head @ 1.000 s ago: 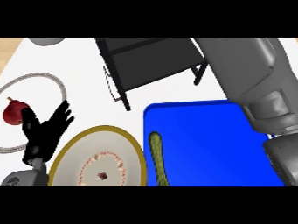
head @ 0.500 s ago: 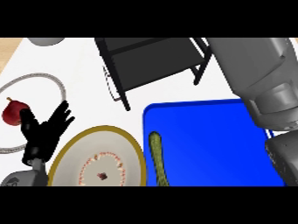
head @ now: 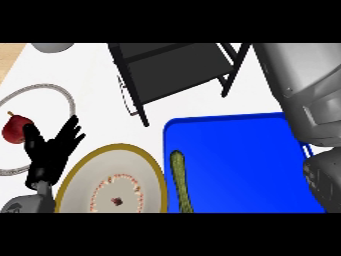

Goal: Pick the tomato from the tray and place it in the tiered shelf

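Blue tray is holding a green, possibly cucumber-like vegetable. Gold-rimmed plate is showing red dotted ring. White plate is carrying dark red fruit. Shelf is showing black; left hand black.

Left hand is all black, slim segmented fingers on a rounded grey wrist cuff. On the right, a bulky grey forearm, smooth shell panels with a darker ribbed section below.
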